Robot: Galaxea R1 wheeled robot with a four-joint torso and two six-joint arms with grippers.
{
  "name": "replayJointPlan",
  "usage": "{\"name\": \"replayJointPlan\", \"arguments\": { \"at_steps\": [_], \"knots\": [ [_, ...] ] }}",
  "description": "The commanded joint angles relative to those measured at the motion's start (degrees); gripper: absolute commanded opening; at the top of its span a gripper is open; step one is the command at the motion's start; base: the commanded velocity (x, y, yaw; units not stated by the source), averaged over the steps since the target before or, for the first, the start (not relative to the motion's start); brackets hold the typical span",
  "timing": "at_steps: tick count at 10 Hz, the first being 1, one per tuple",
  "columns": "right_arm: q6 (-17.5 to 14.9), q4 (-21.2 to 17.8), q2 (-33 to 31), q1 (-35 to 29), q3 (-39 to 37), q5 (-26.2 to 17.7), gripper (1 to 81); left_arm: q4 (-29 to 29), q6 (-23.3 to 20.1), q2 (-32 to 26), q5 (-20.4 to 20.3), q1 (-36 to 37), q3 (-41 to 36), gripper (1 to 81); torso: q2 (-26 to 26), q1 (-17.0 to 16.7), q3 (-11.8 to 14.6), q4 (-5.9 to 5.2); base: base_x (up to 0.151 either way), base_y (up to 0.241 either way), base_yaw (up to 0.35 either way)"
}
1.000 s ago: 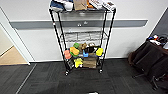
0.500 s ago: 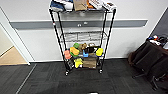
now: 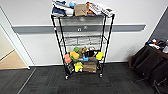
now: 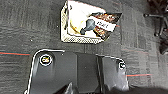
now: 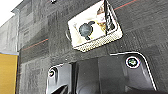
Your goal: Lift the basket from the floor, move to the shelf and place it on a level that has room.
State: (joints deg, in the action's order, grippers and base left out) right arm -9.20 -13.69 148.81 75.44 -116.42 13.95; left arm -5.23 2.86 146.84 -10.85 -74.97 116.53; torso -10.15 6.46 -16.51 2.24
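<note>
Two wrist views look down on the basket (image 4: pixel 82 23), which sits on the floor (image 4: pixel 27 27) with a dark rounded object (image 5: pixel 85 29) and a printed packet (image 4: pixel 106 23) inside it. Whether either hand is open or closed cannot be told, and no contact with the basket is visible; it appears not yet lifted. The shelf (image 3: pixel 82 45) stands against the wall (image 3: pixel 37 15); the level (image 3: pixel 82 40) below its cluttered top tier looks bare, above the toys (image 3: pixel 75 55). Judged step: the pick-up. The next move calls for bringing a hand down onto the basket's rim for a grip that keeps it flat.
</note>
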Motion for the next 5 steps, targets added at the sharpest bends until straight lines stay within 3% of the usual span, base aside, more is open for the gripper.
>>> {"name": "replayJointPlan", "arguments": {
  "at_steps": [1, 5],
  "knots": [
    [0.1, -0.2, -1.6, -2.6, 0.5, -3.2, 81.1, -0.7, -0.1, -0.9, 3.1, 2.5, -0.7, 81.1, -5.4, 3.5, 0.0, 0.0, 0.0, 0.0, 0.0],
    [0.4, -1.3, 0.1, -1.9, -3.1, -3.8, 81.1, -4.3, 0.1, 5.2, 5.0, 2.4, 11.2, 81.1, -13.3, 8.4, 0.0, 0.0, 0.0, 0.0, 0.0]
  ]
}}
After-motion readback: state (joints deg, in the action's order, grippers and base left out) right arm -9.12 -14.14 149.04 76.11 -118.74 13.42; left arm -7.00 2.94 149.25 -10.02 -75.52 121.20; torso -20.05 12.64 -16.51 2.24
